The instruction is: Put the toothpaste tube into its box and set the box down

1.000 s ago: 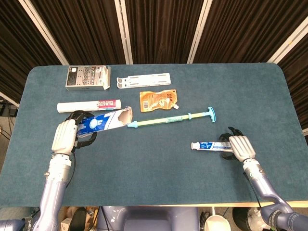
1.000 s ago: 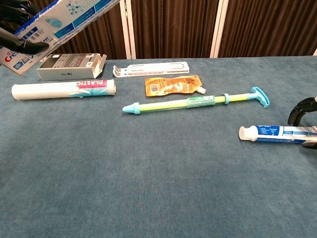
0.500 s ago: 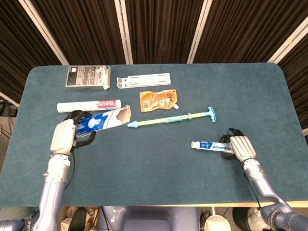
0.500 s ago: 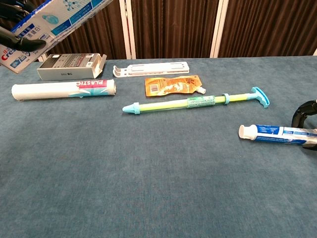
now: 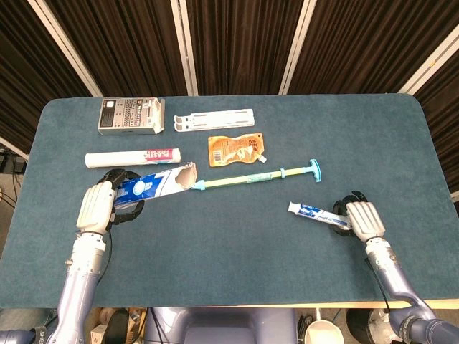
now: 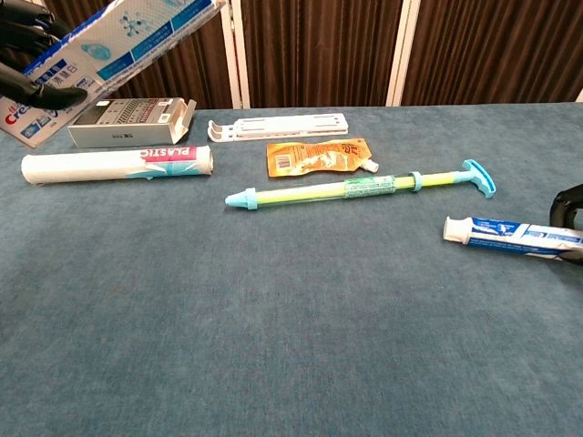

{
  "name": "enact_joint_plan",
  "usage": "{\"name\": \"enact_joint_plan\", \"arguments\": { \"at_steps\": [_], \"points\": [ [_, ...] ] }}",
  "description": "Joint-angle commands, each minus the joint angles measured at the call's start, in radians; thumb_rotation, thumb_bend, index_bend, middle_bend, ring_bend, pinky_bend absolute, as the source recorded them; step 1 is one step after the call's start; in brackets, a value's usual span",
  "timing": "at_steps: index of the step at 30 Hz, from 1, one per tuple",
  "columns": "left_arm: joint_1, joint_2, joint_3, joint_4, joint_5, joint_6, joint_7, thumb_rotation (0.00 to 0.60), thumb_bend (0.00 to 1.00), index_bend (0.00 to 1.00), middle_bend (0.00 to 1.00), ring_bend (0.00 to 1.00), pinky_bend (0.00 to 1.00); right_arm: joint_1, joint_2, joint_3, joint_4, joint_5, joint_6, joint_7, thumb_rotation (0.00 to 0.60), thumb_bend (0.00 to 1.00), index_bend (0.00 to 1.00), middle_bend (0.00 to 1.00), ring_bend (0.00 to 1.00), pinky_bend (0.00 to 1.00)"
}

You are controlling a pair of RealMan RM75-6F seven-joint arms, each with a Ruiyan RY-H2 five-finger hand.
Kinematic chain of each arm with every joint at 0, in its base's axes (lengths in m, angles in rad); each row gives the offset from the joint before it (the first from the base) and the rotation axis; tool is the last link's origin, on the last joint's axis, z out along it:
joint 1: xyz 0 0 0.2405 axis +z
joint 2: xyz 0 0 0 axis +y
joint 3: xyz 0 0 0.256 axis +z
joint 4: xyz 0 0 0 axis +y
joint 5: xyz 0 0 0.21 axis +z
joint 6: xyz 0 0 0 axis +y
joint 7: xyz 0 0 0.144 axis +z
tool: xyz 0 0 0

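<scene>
**Box raised in the left hand, tube gripped by the right**

Head view: the left hand (image 5: 97, 207) has its fingers wrapped around one end of the blue toothpaste box (image 5: 152, 183); the box's torn open end points away from the fingers toward a long green syringe-like tool (image 5: 255, 176). Just beyond the fingers lies a white roll (image 5: 131, 157). The right hand (image 5: 363, 219) curls its fingers over the tail of the toothpaste tube (image 5: 315, 211), whose white cap points away from them.

Chest view: the left hand's dark fingers (image 6: 32, 66) clasp the box (image 6: 118, 38), which is held tilted above the table (image 6: 273, 319). Only an edge of the right hand (image 6: 569, 205) shows beside the tube (image 6: 510, 233); how those fingers lie cannot be told here.
</scene>
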State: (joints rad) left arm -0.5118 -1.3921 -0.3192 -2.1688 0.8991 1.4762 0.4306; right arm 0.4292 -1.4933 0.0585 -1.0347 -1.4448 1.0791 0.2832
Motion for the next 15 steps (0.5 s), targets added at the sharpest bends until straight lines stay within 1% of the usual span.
{"name": "enact_joint_plan", "arguments": {
  "at_steps": [1, 4, 9, 11, 14, 15],
  "points": [
    [0.006, 0.005, 0.016, 0.01, 0.015, -0.021, -0.026, 0.6, 0.36, 0.35, 0.35, 0.17, 0.24, -0.009, 0.016, 0.002, -0.012, -0.007, 0.024, -0.004, 0.6, 0.46, 0.69, 0.64, 0.3, 0.12],
    [0.019, 0.02, 0.039, 0.028, 0.06, -0.066, -0.097, 0.6, 0.36, 0.36, 0.35, 0.17, 0.24, -0.018, 0.043, 0.008, -0.046, -0.015, 0.059, -0.012, 0.6, 0.46, 0.69, 0.64, 0.3, 0.12],
    [0.048, 0.054, 0.068, 0.07, 0.161, -0.164, -0.307, 0.6, 0.36, 0.37, 0.35, 0.17, 0.24, -0.022, 0.152, 0.038, -0.181, -0.032, 0.128, -0.049, 0.6, 0.46, 0.69, 0.64, 0.3, 0.12],
    [0.058, 0.067, 0.08, 0.089, 0.194, -0.198, -0.384, 0.6, 0.36, 0.37, 0.35, 0.17, 0.24, -0.021, 0.224, 0.061, -0.267, -0.035, 0.155, -0.083, 0.6, 0.46, 0.69, 0.64, 0.3, 0.12],
    [0.075, 0.085, 0.094, 0.126, 0.233, -0.235, -0.489, 0.6, 0.36, 0.37, 0.35, 0.17, 0.24, -0.019, 0.356, 0.101, -0.432, -0.029, 0.182, -0.137, 0.6, 0.46, 0.69, 0.64, 0.3, 0.12],
    [0.082, 0.091, 0.101, 0.14, 0.231, -0.251, -0.526, 0.6, 0.36, 0.37, 0.35, 0.17, 0.24, -0.017, 0.405, 0.125, -0.492, -0.036, 0.208, -0.153, 0.6, 0.46, 0.69, 0.64, 0.3, 0.12]
  ]
}}
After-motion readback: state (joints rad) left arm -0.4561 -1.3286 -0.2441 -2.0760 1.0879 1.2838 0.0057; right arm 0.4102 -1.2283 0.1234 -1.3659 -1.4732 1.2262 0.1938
